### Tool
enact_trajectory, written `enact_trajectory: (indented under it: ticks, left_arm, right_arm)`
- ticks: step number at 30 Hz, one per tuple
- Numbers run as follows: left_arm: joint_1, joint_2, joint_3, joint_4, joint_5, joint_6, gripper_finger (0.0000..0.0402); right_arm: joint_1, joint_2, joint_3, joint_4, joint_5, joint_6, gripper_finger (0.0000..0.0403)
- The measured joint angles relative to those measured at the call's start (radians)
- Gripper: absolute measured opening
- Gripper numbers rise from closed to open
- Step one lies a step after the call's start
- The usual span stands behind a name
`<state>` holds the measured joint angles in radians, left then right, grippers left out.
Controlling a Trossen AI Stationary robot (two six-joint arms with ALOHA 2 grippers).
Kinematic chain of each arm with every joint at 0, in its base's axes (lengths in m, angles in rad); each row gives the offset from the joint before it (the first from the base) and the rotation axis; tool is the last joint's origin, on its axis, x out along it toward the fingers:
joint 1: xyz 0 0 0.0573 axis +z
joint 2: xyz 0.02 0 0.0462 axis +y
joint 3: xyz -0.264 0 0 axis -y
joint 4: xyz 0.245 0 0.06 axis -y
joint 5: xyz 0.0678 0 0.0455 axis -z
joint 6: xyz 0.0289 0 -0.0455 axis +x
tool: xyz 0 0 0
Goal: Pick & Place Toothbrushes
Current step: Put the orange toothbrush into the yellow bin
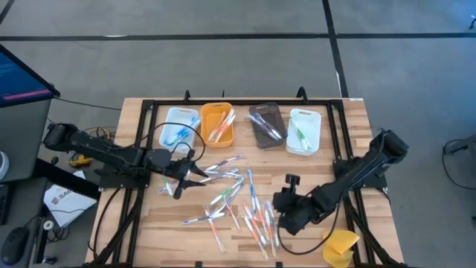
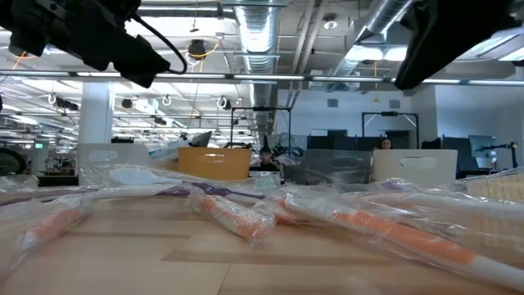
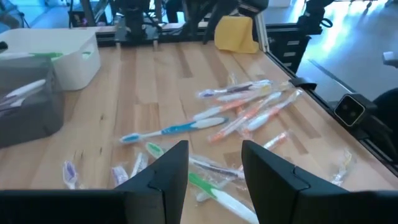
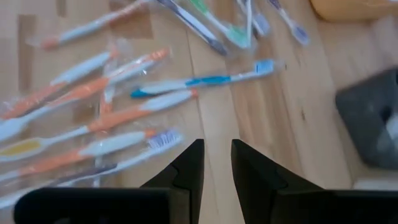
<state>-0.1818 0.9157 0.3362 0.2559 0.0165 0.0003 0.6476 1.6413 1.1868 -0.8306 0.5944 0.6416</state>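
Both sets of jaws stand slightly apart with nothing between them. The right gripper [image 4: 216, 163] hangs low over the wooden desk [image 1: 156, 216], nearest the orange-and-white plastic toothbrushes in clear wrappers [image 4: 93, 127], which lie just ahead with long axes across its reach. The left gripper [image 3: 214, 163] hovers above a green-handled toothbrush [image 3: 214, 194], with the blue-handled toothbrush [image 3: 171, 129] further out.

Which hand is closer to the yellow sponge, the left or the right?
The right hand. It hovers over the table by the right side of the toothbrush pile, a good way left of and behind the yellow sponge at the table's near right corner. The left hand is far off, across the toothbrush pile.
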Motion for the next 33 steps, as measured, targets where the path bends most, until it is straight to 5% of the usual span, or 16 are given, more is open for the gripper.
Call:
enact_trajectory:
  ticks: [4,15,28,33]
  left_arm:
    - [0.000,0.000,-0.004,0.004,-0.001,0.001,0.0145]
    - [0.004,0.000,-0.004,0.055,-0.001,0.218,0.0145]
    - [0.003,0.000,-0.005,0.055,0.097,0.170,0.0145]
    - [0.004,0.000,-0.005,0.055,0.086,0.152,0.0145]
  right_arm:
    - [-0.001,0.032,0.086,-0.138,-0.071,0.103,0.0075]
    - [0.006,0.034,0.091,-0.139,-0.177,0.357,0.0091]
    - [-0.033,0.034,0.088,-0.032,-0.206,0.319,0.0251]
    - [-0.067,0.034,0.088,0.014,-0.211,0.258,0.0275]
